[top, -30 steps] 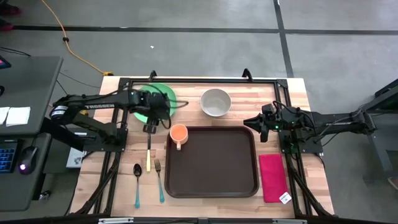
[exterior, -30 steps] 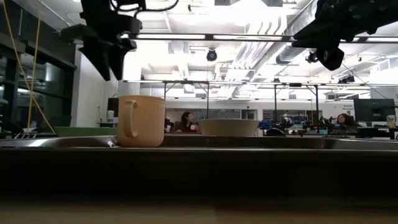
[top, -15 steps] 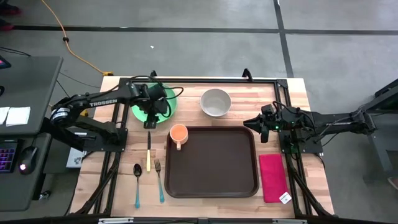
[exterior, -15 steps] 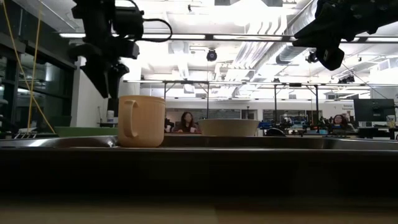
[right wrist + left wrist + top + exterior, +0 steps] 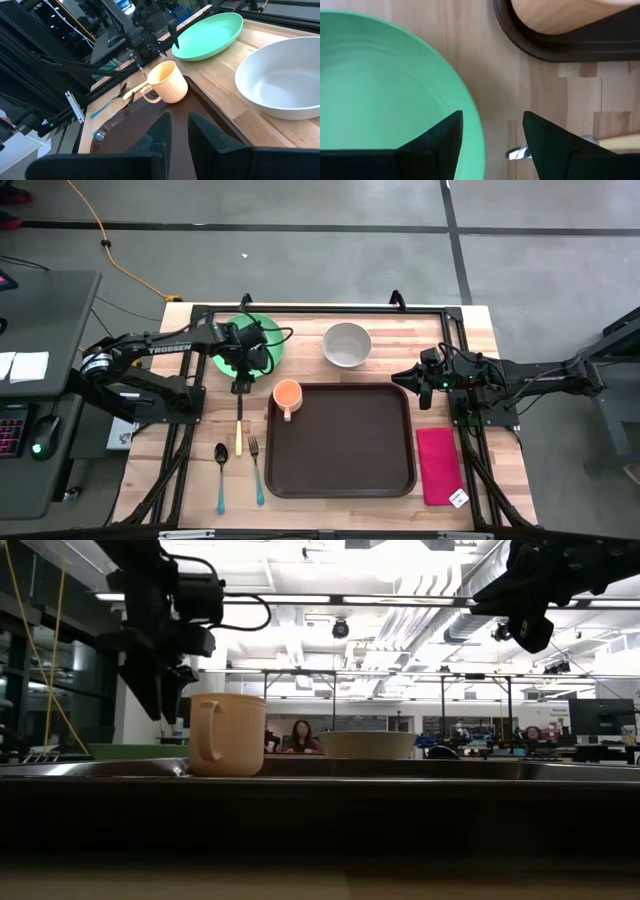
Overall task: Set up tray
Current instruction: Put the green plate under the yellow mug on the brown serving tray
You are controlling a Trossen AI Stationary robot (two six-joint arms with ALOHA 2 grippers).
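The dark-brown tray (image 5: 345, 445) lies in the middle of the table. An orange cup (image 5: 287, 393) stands upright in its far left corner. A round green plate (image 5: 255, 340) rests flat on the wood at the far left. My left gripper (image 5: 492, 127) is open and points down a little above the plate's near rim (image 5: 472, 107). One finger is over the plate and the other over bare wood, and neither touches anything. My right gripper (image 5: 178, 127) hangs high over the table's right side (image 5: 400, 375), shut, with nothing between its fingers.
A white bowl (image 5: 347, 344) sits at the far middle, and a red-pink napkin (image 5: 437, 466) lies right of the tray. A knife (image 5: 239, 430), a fork (image 5: 256, 470) and a spoon (image 5: 221, 475) lie left of the tray. A black frame rail runs around the table.
My left gripper has come down toward the green plate's near rim, rolling about its own axis as it sank. Its fingers stay open. The cup, the plate and the tray have not moved.
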